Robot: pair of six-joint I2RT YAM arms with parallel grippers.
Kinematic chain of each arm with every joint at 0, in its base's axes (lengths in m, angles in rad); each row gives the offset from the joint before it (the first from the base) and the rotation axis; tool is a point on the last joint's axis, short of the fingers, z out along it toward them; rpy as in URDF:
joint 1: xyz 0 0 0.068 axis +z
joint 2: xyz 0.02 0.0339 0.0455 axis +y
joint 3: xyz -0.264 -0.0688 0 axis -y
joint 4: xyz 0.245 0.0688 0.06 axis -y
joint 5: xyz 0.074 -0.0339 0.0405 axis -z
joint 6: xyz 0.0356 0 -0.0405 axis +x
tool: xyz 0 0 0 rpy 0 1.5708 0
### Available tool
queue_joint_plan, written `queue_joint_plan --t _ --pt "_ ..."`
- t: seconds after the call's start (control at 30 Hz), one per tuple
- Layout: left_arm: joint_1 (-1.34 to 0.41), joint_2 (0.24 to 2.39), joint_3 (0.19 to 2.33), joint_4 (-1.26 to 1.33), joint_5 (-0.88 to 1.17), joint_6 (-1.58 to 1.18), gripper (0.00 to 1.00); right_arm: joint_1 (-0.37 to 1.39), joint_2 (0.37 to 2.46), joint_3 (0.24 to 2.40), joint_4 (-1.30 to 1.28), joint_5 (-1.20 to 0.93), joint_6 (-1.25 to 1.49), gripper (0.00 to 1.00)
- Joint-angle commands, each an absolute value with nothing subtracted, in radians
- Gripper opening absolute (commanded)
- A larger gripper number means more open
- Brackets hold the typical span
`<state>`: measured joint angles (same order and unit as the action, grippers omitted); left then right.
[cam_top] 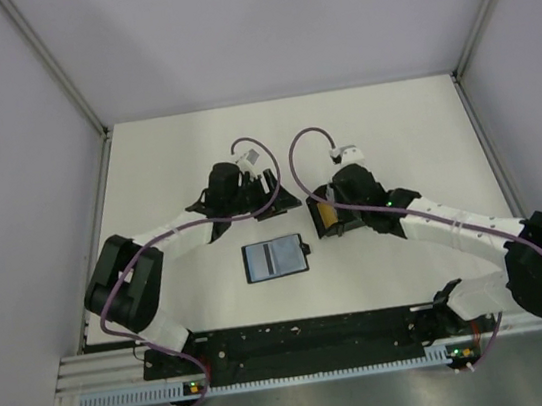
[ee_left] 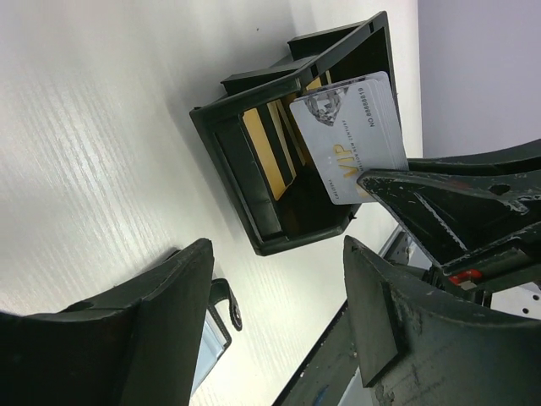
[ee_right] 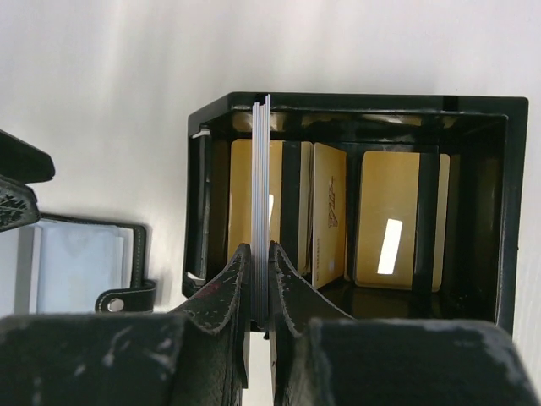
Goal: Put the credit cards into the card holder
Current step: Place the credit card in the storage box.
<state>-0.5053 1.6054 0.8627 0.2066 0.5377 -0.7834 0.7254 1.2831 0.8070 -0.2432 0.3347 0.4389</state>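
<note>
The card holder (cam_top: 276, 259) lies flat and open on the table between the arms, black with a pale clear window. It also shows in the right wrist view (ee_right: 80, 266) and partly in the left wrist view (ee_left: 213, 342). My right gripper (ee_right: 260, 254) is shut on a small stack of silver VIP credit cards (ee_left: 355, 135), held upright in the left end of an open black box (ee_right: 355, 110); the cards are edge-on in the right wrist view (ee_right: 262, 186). Gold cards (ee_right: 397, 220) stand in the box's slots. My left gripper (ee_left: 279, 262) is open and empty, just left of the box (ee_left: 254, 194).
The black box (cam_top: 326, 217) with gold cards sits right of centre under my right gripper (cam_top: 332, 206). My left gripper (cam_top: 278, 192) hovers close beside it. Grey walls enclose the white table on three sides. A black rail runs along the near edge.
</note>
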Motion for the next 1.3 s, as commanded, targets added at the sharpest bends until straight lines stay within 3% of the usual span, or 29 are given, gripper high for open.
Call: queue_joint_plan --t 0.0,0.43,0.63,0.73,0.8,1.1,1.27 --pt "-0.509 1.575 0.853 0.239 0.540 -0.776 0.67 0.723 1.318 0.870 -0.180 0.328 0.388 0.00" --pt "-0.509 1.598 0.850 0.258 0.552 -0.785 0.67 0.730 1.448 0.899 -0.132 0.354 0.388 0.00" --pt "-0.511 1.620 0.854 0.273 0.563 -0.795 0.67 0.741 1.456 0.907 -0.141 0.279 0.380 0.13" --pt "-0.509 1.628 0.854 0.282 0.568 -0.802 0.67 0.752 1.456 0.922 -0.149 0.246 0.368 0.31" --pt "-0.509 1.632 0.853 0.284 0.571 -0.802 0.67 0.753 1.456 0.939 -0.159 0.227 0.359 0.35" --pt "-0.511 1.632 0.847 0.288 0.574 -0.802 0.67 0.729 1.378 1.022 -0.290 0.344 0.362 0.43" --pt "-0.511 1.626 0.848 0.290 0.580 -0.802 0.67 0.675 1.436 1.074 -0.420 0.331 0.396 0.44"
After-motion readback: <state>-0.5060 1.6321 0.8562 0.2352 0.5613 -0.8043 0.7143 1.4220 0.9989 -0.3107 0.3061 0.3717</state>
